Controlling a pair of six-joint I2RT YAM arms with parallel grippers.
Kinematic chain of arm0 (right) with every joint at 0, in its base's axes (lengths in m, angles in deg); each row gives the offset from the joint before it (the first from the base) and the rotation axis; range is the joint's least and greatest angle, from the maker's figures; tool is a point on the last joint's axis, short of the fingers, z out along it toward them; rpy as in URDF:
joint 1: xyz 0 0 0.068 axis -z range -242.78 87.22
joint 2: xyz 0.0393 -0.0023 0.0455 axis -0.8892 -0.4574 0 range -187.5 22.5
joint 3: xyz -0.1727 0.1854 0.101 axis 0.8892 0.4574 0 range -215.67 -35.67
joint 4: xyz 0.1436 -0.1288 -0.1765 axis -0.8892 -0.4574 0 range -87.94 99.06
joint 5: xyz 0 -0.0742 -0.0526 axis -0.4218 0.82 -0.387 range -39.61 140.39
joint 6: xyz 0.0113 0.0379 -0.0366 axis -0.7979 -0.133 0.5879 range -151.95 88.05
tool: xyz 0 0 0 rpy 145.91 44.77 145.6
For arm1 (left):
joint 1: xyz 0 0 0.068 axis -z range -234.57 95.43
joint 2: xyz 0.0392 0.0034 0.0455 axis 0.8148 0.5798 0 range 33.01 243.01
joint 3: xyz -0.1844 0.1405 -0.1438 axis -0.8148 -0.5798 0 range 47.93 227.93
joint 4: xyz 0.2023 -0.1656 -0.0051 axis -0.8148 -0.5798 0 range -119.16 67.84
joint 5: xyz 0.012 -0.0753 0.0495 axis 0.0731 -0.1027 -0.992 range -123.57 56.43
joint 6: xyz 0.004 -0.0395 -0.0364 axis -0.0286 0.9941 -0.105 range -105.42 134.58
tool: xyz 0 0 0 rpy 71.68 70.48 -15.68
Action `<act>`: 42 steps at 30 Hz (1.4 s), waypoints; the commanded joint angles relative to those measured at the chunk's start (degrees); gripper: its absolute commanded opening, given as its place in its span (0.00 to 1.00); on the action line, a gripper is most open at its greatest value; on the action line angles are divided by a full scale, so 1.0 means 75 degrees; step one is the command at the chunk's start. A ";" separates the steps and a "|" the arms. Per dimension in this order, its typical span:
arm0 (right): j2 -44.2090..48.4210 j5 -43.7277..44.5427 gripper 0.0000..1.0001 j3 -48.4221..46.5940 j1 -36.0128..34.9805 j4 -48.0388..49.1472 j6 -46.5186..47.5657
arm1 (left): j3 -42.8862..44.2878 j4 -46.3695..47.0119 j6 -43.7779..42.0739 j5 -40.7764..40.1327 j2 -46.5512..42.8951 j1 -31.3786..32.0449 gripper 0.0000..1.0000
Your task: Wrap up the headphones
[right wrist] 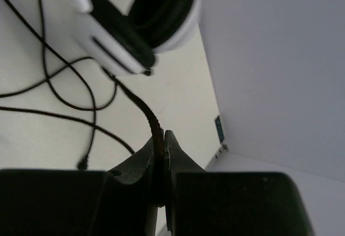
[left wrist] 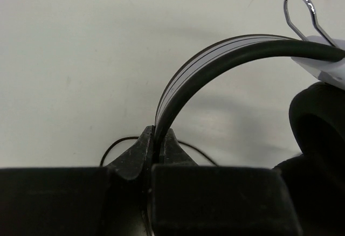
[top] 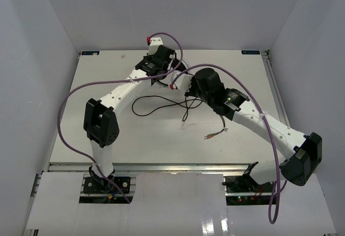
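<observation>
Now my left gripper pinches the headband of the headphones, held above the far middle of the table, while my right gripper clamps their cord. I judge steady, light tension best, guiding slack off the table into even loops around the headband.
</observation>
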 commanded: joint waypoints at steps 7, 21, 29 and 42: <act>0.0252 0.0748 0.08 -0.0211 0.0864 0.1315 0.0831 | -0.1541 0.0522 -0.1482 0.2022 -0.1527 0.0199 0.00; 0.1049 -0.3686 0.08 0.0182 0.1388 0.1059 0.0298 | -0.2064 0.1000 -0.1372 0.6580 -0.1941 0.0075 0.00; 0.0883 -0.3980 0.08 0.0100 0.1626 0.1239 0.0380 | -0.2523 0.1198 -0.1786 0.7728 -0.2394 0.0075 0.00; 0.0165 -0.6999 0.11 0.0366 0.3195 0.1630 -0.1746 | -0.3515 0.2833 -0.0995 0.9514 -0.3834 0.0051 0.00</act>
